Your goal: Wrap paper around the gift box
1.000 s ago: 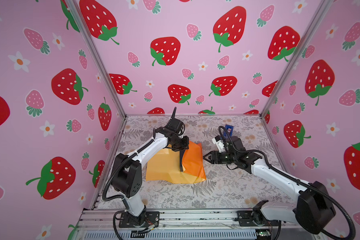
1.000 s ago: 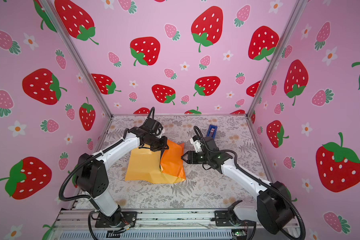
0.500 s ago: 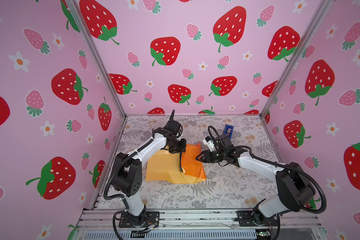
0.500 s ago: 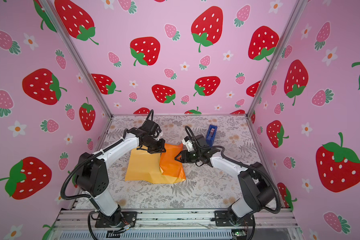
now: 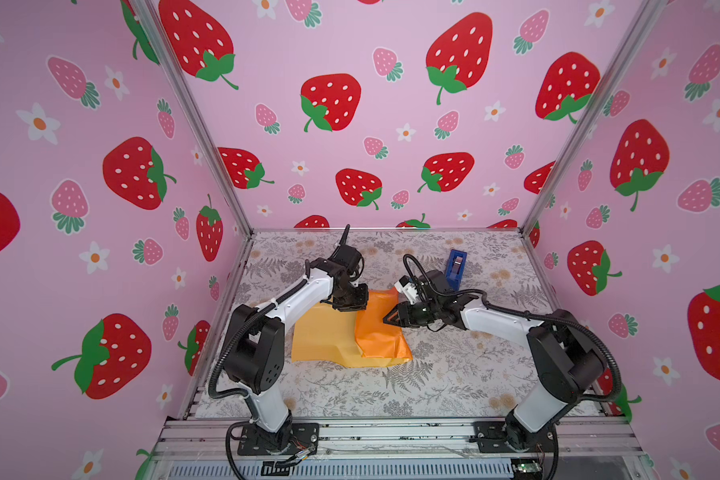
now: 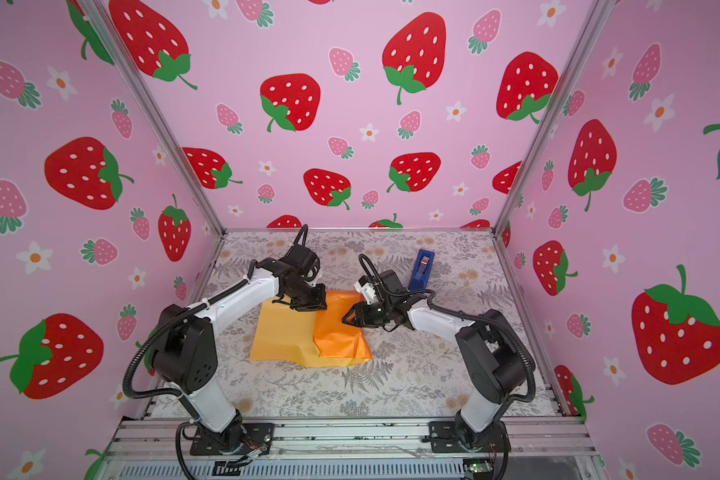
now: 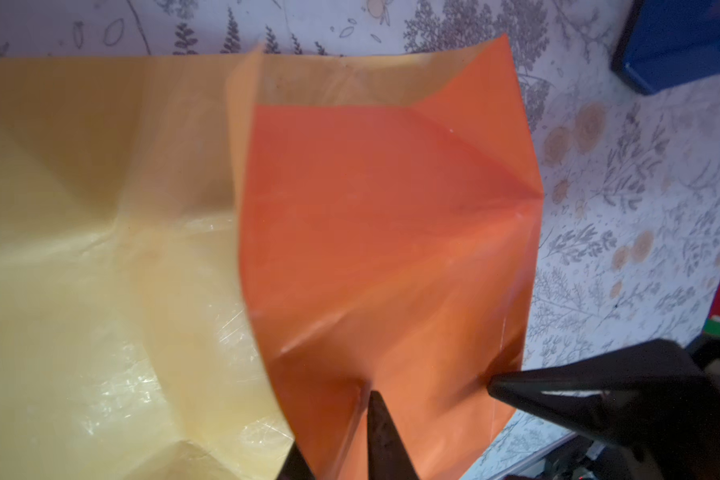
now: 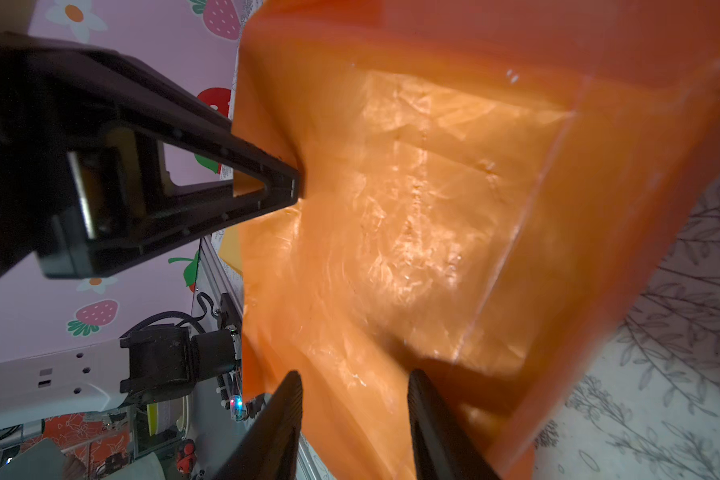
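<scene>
Two arms bend inward over the paper [image 5: 321, 336]: left gripper [image 5: 351, 306] at its 12 o'clock edge, jaws slightly parted astride the fold; right gripper [image 5: 388, 320] at 3 o'clock, jaws apart; the gift box lies hidden underneath.

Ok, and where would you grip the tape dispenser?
The tape dispenser stands upright and narrow, farther back than the right gripper and apart from the paper. Probably best to pinch its two broad flanks near the top, coming down from above: the thin width should fit between the jaws, and that arm is nearer.
</scene>
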`<action>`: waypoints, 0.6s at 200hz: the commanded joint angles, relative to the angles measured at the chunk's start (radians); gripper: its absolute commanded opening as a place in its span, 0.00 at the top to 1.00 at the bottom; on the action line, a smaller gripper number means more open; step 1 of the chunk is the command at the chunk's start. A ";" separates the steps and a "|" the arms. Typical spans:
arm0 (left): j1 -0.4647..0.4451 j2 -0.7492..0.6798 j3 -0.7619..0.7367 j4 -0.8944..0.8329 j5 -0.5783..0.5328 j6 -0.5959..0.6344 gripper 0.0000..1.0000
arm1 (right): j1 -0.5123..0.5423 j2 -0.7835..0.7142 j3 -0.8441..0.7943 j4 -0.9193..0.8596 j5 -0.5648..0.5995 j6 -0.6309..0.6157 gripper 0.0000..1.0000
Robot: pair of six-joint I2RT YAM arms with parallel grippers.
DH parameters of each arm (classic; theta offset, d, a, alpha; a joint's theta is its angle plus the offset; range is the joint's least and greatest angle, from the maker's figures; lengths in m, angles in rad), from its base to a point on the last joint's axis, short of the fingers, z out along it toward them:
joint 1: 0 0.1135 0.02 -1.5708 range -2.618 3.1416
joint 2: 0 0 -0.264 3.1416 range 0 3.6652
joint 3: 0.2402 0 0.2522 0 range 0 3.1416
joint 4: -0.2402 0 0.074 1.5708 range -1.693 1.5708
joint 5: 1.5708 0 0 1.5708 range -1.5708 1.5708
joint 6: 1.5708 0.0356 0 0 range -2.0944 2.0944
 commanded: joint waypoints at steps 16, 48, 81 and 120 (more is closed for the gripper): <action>0.008 -0.068 -0.006 -0.037 -0.074 0.006 0.61 | 0.005 0.012 0.003 -0.036 0.021 -0.015 0.55; 0.014 -0.090 -0.031 -0.047 -0.039 0.001 0.51 | 0.006 0.013 0.003 -0.031 0.018 -0.014 0.55; 0.023 -0.076 -0.094 -0.006 0.014 -0.010 0.50 | 0.005 0.011 0.002 -0.030 0.018 -0.012 0.56; 0.027 -0.042 -0.135 0.033 0.037 -0.015 0.55 | 0.006 0.004 0.000 -0.028 0.020 -0.009 0.56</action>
